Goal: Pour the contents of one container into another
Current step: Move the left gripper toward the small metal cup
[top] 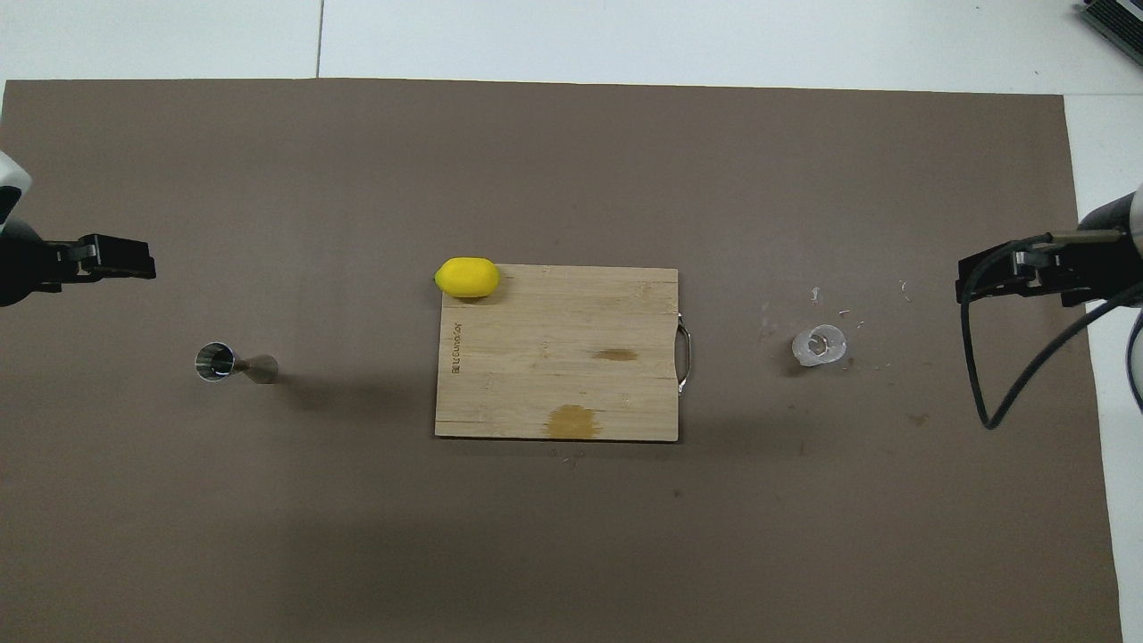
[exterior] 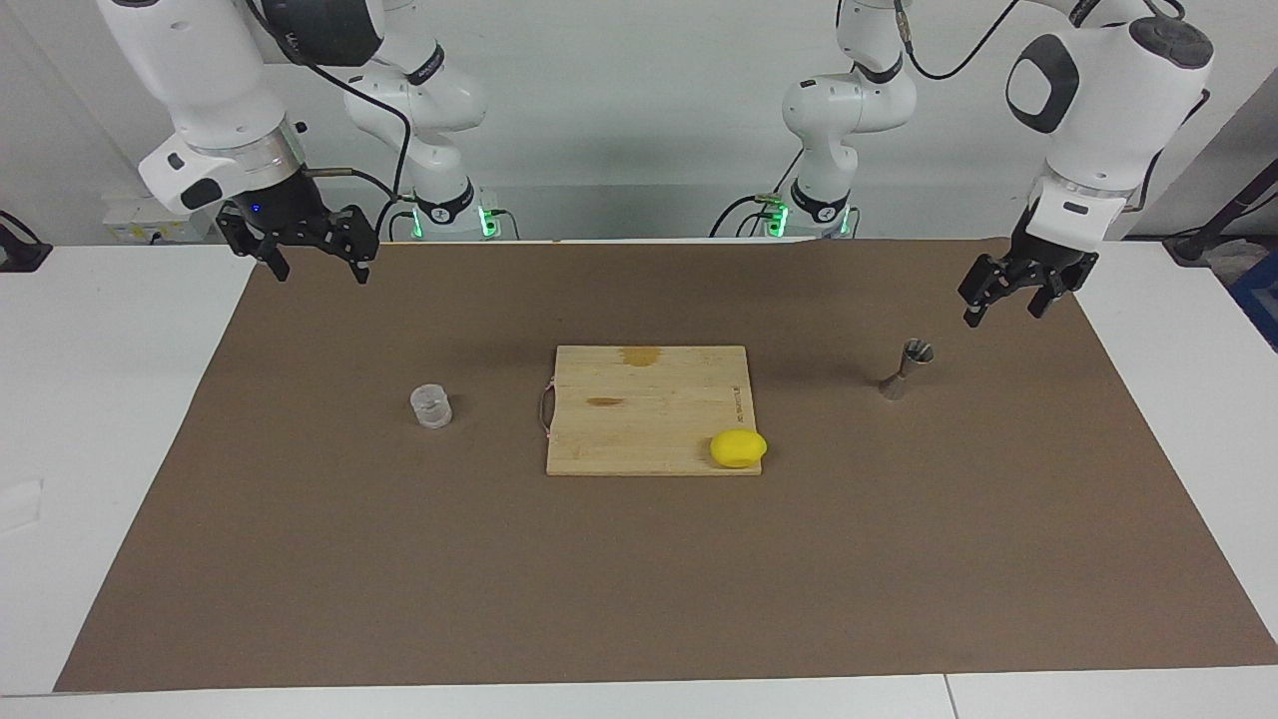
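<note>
From my seat things have barely started — the left arm is already moving and the right one waits, both high, each over its own end of the brown mat. The right gripper hangs wide and empty, and the left gripper also looks spread wide, holding nothing.

I take the board at the middle of the mat as my landmark. The cup stands upright on the mat beside the board, toward the right arm's end and apart from the board's metal handle. I cannot tell what is in it. The jigger stands upright beside the board toward the left arm's end, well apart from it, its open mouth up. A lemon sits at the board's corner farthest from the robots, on the jigger's side.

So, as I judge it, everything is left: grasp the cup, carry it over or past the board to the jigger, tip it in. The jigger's mouth is narrow — aim will matter.
</note>
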Robot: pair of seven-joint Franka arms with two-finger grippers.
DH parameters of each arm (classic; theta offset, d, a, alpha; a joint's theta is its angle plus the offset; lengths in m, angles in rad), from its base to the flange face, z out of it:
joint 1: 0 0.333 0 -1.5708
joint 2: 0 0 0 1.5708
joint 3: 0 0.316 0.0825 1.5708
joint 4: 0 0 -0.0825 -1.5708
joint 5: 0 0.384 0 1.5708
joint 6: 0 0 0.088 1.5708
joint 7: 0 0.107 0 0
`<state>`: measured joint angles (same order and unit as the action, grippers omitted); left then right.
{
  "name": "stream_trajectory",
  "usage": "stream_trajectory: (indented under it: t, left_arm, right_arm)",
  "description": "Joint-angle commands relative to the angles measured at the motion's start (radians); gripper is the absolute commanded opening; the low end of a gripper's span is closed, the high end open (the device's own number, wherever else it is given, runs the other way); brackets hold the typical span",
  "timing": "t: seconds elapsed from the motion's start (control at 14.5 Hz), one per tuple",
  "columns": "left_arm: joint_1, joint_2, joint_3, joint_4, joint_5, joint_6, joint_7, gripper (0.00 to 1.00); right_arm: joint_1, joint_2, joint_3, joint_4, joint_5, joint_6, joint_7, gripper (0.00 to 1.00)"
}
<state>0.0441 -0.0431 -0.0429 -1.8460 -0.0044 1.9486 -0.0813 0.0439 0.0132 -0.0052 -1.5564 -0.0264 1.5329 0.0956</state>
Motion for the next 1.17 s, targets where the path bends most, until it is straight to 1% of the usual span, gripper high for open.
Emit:
stream_trajectory:
  t: [0.0, 0.14, 0.28, 0.48, 0.62, 0.76, 1.03, 1.1]
  left_arm:
    - [0.000, 0.034, -0.005, -0.012, 0.011, 0.062, -0.021, 1.00]
    - [-0.013, 0.022, -0.005, -0.057, 0.011, 0.110, -0.023, 1.00]
    - [-0.017, 0.008, -0.005, -0.116, 0.011, 0.202, -0.023, 1.00]
    - [0.003, 0.002, -0.005, -0.165, 0.011, 0.222, -0.023, 1.00]
    - [-0.019, 0.002, -0.003, -0.160, 0.011, 0.190, -0.031, 1.00]
    - [-0.038, 0.003, -0.006, -0.107, 0.011, 0.001, -0.022, 1.00]
    - [-0.084, 0.002, -0.011, -0.099, 0.008, -0.095, -0.026, 1.00]
    - [-0.086, 0.002, -0.011, -0.099, -0.003, -0.100, -0.026, 1.00]
  right_arm:
    - [-0.010, -0.022, 0.004, -0.028, 0.002, 0.004, 0.001, 1.00]
    - [-0.009, -0.022, 0.004, -0.028, 0.002, 0.004, 0.004, 1.00]
    - [-0.009, -0.022, 0.004, -0.027, 0.002, 0.004, 0.004, 1.00]
    - [-0.009, -0.022, 0.004, -0.027, 0.002, 0.004, 0.004, 1.00]
    - [-0.009, -0.022, 0.004, -0.027, 0.002, 0.004, 0.004, 1.00]
    - [-0.010, -0.022, 0.004, -0.027, 0.002, 0.004, 0.004, 1.00]
    - [-0.010, -0.022, 0.004, -0.027, 0.002, 0.004, 0.004, 1.00]
    - [-0.010, -0.022, 0.004, -0.027, 0.002, 0.004, 0.004, 1.00]
